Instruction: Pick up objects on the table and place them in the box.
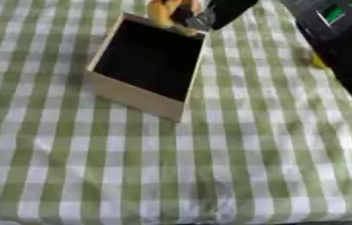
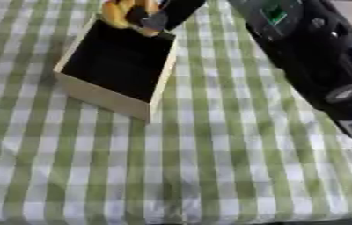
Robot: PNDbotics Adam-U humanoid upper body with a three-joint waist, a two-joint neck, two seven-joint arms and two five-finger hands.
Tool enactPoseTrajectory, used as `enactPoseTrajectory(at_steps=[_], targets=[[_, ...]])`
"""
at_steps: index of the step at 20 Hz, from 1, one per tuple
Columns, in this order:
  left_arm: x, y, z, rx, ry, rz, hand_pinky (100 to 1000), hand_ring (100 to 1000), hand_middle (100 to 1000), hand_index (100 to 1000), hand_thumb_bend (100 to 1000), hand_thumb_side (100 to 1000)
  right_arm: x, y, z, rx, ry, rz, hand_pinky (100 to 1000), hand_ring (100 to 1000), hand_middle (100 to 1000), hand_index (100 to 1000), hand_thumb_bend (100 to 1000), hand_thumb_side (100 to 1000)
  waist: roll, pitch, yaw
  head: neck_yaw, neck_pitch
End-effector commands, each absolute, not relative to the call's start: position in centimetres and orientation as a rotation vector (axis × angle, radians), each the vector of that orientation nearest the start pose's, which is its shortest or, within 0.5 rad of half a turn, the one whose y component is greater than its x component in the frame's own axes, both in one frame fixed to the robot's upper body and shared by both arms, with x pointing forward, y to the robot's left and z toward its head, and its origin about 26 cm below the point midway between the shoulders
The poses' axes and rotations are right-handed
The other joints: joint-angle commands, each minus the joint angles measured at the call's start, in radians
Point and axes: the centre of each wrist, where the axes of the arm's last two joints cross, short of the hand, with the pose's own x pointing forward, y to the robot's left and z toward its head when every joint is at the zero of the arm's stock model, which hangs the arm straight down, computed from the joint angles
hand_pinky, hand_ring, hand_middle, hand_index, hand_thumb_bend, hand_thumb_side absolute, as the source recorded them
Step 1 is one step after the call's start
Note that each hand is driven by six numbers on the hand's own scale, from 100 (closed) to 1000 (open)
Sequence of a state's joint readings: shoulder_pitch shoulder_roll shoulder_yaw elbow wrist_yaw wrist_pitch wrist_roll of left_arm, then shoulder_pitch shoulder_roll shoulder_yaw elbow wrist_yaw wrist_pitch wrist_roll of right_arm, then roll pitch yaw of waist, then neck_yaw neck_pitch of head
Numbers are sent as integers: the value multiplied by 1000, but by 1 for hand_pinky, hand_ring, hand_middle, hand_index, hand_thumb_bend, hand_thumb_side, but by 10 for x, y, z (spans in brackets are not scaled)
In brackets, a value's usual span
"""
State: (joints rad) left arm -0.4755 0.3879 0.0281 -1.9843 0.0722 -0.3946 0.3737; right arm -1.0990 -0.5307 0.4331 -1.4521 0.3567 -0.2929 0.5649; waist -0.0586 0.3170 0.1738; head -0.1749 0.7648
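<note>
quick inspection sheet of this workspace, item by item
surface: green and white checked cloth covers the table, mostly bare.
job's things: wooden box with a dark inside, upper left; a yellow object held over its far edge; another small yellow thing on the cloth beside the arm.
clutter: nothing seen.
hands: right hand over the box's far edge, fingers curled on the yellow object; left hand not in view.
cables: nothing seen.
surroundings: right arm crosses the upper right.

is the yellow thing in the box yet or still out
Still out. The yellow thing is held in the right robot hand over the box's far rim, not down inside; the box interior looks dark and empty.
</note>
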Motion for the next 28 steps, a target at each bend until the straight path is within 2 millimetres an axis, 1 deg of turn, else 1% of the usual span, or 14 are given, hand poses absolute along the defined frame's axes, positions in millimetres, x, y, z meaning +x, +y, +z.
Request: enactPoseTrajectory(at_steps=[1, 5, 9, 15, 17, 18, 19, 20, 21, 22, 23, 24, 25, 28], targets=[[309, 255, 270, -98, 3360, -52, 662, 759, 744, 856, 348, 520, 415, -149, 333, 547, 2434, -2341, 753, 615, 469, 595, 100, 118, 5, -15, 9, -11, 1], [310, 251, 273, -60, 3352, -49, 662, 759, 743, 856, 347, 521, 427, -133, 320, 546, 2449, -2336, 751, 616, 468, 594, 100, 118, 4, -12, 19, -20, -3], [310, 249, 272, -46, 3357, -41, 661, 759, 743, 855, 345, 524, 438, -121, 299, 578, 2408, -2387, 749, 621, 471, 596, 100, 134, 2, -12, 25, -22, -9], [310, 249, 270, -46, 3372, -43, 658, 758, 742, 854, 337, 530, 449, -119, 268, 630, 2315, -2494, 753, 643, 506, 627, 100, 159, -1, -8, 30, -20, -15], [310, 250, 268, -54, 3377, -41, 657, 757, 742, 854, 334, 532, 450, -121, 263, 657, 2266, -2512, 763, 675, 546, 665, 100, 191, -1, -7, 27, -14, -12], [310, 250, 268, -58, 3380, -41, 656, 757, 742, 854, 332, 533, 450, -121, 262, 673, 2237, -2517, 775, 713, 594, 706, 132, 203, -1, -7, 25, -11, -10], [310, 250, 267, -61, 3384, -42, 656, 757, 742, 854, 331, 534, 449, -121, 262, 693, 2202, -2517, 782, 737, 627, 741, 170, 189, -1, -7, 23, -10, -9], [310, 250, 266, -62, 3387, -43, 656, 757, 742, 854, 331, 535, 448, -121, 263, 712, 2173, -2512, 799, 782, 707, 814, 215, 175, -1, -7, 22, -10, -9], [310, 250, 266, -63, 3391, -43, 656, 757, 742, 854, 330, 535, 446, -121, 266, 737, 2144, -2498, 812, 811, 753, 853, 222, 137, 0, -7, 20, -8, -8], [310, 250, 266, -63, 3393, -42, 655, 757, 742, 854, 330, 536, 444, -121, 269, 765, 2128, -2473, 820, 833, 786, 882, 208, 220, 1, -7, 18, -7, -8], [310, 250, 265, -61, 3395, -40, 655, 757, 742, 854, 328, 538, 441, -120, 274, 798, 2126, -2437, 824, 845, 805, 894, 208, 272, 2, -7, 16, -7, -8], [310, 249, 265, -59, 3398, -37, 655, 757, 743, 854, 328, 538, 439, -120, 278, 829, 2132, -2401, 824, 849, 808, 896, 205, 290, 2, -7, 15, -7, -7], [310, 249, 265, -56, 3400, -33, 655, 757, 743, 854, 327, 539, 438, -120, 282, 857, 2149, -2365, 824, 845, 803, 893, 190, 280, 3, -8, 14, -7, -8], [310, 249, 264, -55, 3407, -23, 654, 758, 743, 854, 326, 540, 433, -121, 292, 883, 2225, -2272, 819, 829, 786, 888, 128, 199, 4, -8, 10, -4, -9]])
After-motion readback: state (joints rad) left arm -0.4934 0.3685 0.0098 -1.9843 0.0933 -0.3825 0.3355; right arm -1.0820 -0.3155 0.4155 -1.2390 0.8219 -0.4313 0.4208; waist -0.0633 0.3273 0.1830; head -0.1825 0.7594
